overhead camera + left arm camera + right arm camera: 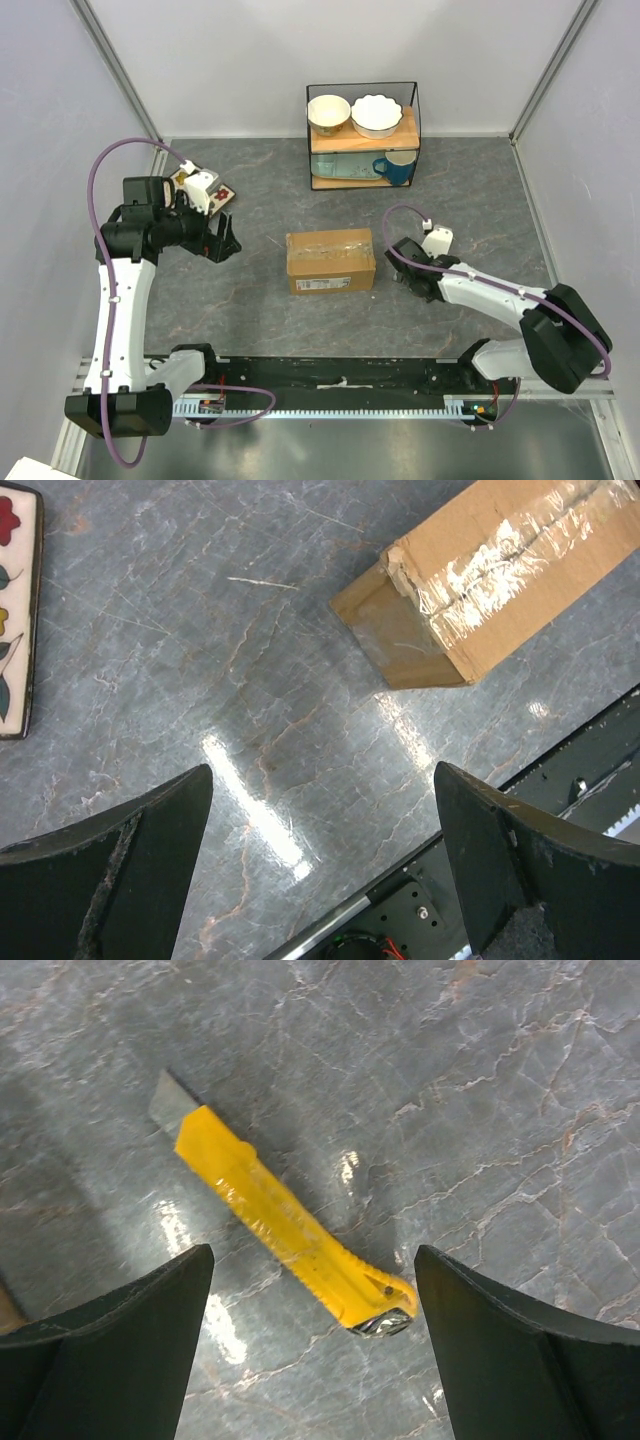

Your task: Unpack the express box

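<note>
right gripper (312, 1252), jaws wide, over yellow knife (280, 1215) near express box (331, 260)

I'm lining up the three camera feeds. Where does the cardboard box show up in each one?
Top view: cardboard box in the middle of the picture.
Left wrist: upper right, one taped end showing.
Right wrist: not clearly in it; a yellow knife lies there.
Shared landmark: the grey marbled tabletop.

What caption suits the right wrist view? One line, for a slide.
Open right gripper above the yellow knife, lying blade-out on the grey table.
</note>
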Available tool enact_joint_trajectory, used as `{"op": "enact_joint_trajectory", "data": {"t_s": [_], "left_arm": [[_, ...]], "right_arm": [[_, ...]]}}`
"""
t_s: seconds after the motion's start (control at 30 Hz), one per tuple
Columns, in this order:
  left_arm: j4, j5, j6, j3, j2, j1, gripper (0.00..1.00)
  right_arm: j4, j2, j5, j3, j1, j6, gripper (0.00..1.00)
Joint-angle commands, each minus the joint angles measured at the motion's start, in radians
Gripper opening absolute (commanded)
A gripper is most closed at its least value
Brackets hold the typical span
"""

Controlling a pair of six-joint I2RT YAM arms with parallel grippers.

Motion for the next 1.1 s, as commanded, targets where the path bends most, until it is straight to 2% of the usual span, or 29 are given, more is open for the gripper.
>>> {"op": "enact_joint_trajectory", "data": {"t_s": [0.0, 0.23, 0.43, 0.53, 0.67, 0.83, 0.97, 1.07], "left_arm": [[-0.049, 0.040, 0.047, 0.042, -0.026, 0.000, 0.99], [-0.052, 0.050, 0.054, 0.033, -0.043, 0.002, 0.99], [-0.053, 0.050, 0.054, 0.031, -0.051, 0.002, 0.99], [-0.058, 0.055, 0.059, 0.034, -0.058, 0.002, 0.99], [-0.058, 0.049, 0.059, 0.033, -0.060, 0.002, 0.99], [-0.057, 0.053, 0.056, 0.030, -0.052, 0.000, 0.99], [-0.057, 0.067, 0.050, 0.036, -0.046, 0.002, 0.99], [-0.058, 0.069, 0.048, 0.039, -0.046, 0.002, 0.99]], "right_arm": [[0.033, 0.044, 0.105, -0.014, 0.012, 0.058, 0.90], [0.079, 0.072, 0.088, -0.037, 0.015, 0.070, 0.89], [0.139, 0.158, 0.065, -0.034, 0.020, 0.072, 0.89], [0.174, 0.204, 0.044, -0.042, 0.029, 0.079, 0.82], [0.191, 0.212, 0.037, -0.057, 0.052, 0.099, 0.63], [0.185, 0.192, 0.027, -0.071, 0.061, 0.113, 0.57], [0.170, 0.190, 0.024, -0.072, 0.070, 0.121, 0.46], [0.153, 0.181, 0.020, -0.072, 0.078, 0.132, 0.41]]}}
